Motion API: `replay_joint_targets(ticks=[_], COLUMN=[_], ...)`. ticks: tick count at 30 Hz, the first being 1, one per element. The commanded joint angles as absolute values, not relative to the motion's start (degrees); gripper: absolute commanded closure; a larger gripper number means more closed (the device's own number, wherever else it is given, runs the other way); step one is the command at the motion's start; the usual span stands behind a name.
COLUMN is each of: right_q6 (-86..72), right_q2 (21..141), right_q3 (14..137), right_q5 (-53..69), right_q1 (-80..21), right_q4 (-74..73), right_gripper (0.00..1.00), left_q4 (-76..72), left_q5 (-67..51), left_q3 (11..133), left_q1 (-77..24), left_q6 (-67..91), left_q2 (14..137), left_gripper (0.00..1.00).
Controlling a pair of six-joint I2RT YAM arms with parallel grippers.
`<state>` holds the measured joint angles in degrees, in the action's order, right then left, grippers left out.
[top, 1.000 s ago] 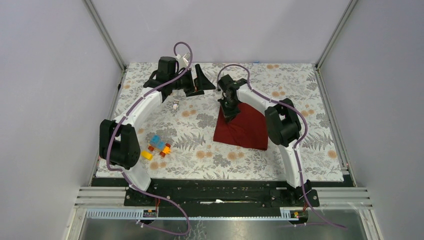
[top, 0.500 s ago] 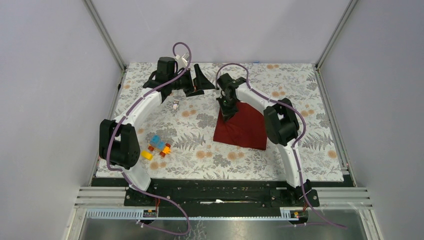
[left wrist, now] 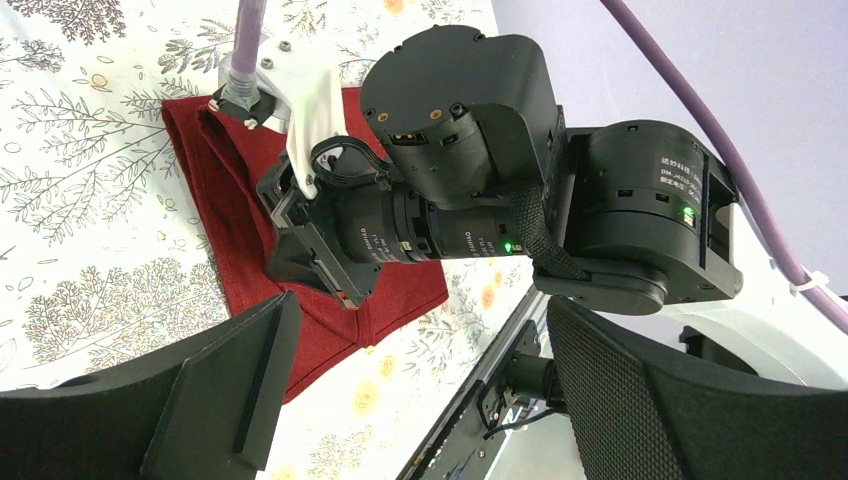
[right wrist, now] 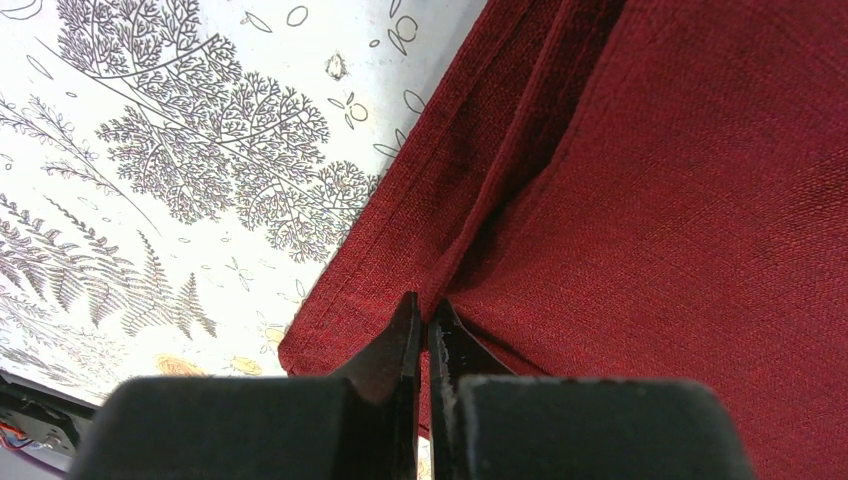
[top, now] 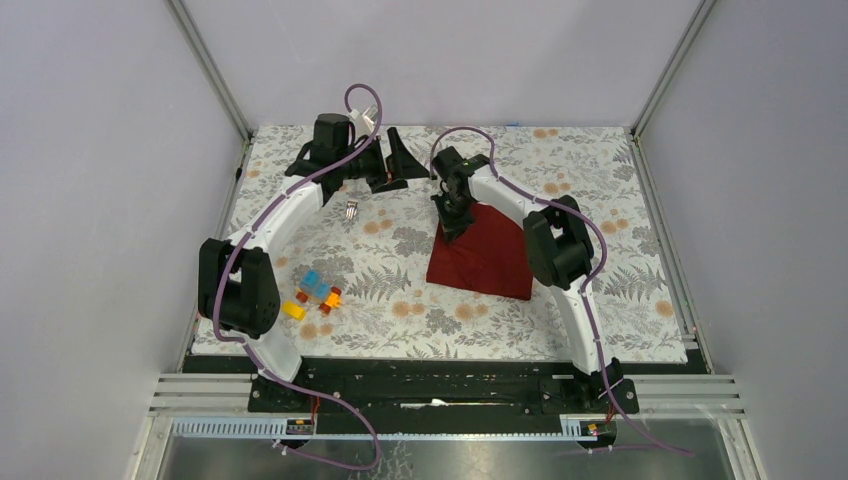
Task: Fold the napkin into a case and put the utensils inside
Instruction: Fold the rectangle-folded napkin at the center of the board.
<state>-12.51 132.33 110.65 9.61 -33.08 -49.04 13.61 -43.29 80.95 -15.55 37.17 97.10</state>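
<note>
Grey walls (top: 100,150) box in the floral tabletop (top: 400,320) on three sides. The napkin (top: 490,262) lies partly folded right of centre, not yet a case. The right fingers (right wrist: 400,345) are closed on a thin fold at its left edge. The left fingers (left wrist: 230,390) are spread wide and hold nothing. They hang near the far edge, pointing at the right arm's wrist (left wrist: 450,130), which sits close in front of them.

The pinch looks shallow, so the cloth could slide out once pulled. The right wrist view shows several layers stacked at that edge. Catching more than one would probably drag the whole napkin instead of turning one flap. A sideways pull may also skew the edges, giving a crooked pocket. The two wrists are near each other, so a careless swing could knock them together. The fork (top: 351,210) lies just beside the left arm, where a sweep could push it away.

Open tabletop lies left of the napkin, between it and the blocks (top: 315,295), and also to its right and near side. The far side is tighter, with both wrists and the far edge close.
</note>
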Motion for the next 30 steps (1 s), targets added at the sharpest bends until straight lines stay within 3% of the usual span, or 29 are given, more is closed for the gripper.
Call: replay_joint_targets(ticks=[1, 28, 30], right_q6=[-13.0, -14.4, -14.9], right_q2=[132.7, 133.1, 133.9], right_q3=[112.8, 113.1, 113.9], right_q5=[10.7, 10.5, 10.3], right_q1=[-33.8, -34.0, -33.9], right_q4=[-49.5, -48.2, -48.1], right_gripper=[1.0, 1.0, 0.94], left_q4=[11.1, 10.4, 10.4], left_q5=[-44.9, -45.1, -45.0], left_q3=[80.9, 80.5, 80.5], left_q1=[-15.0, -14.7, -14.6], left_q6=[37.1, 37.4, 37.4], left_q2=[95.1, 95.1, 95.0], left_gripper=[0.01, 0.01, 0.01])
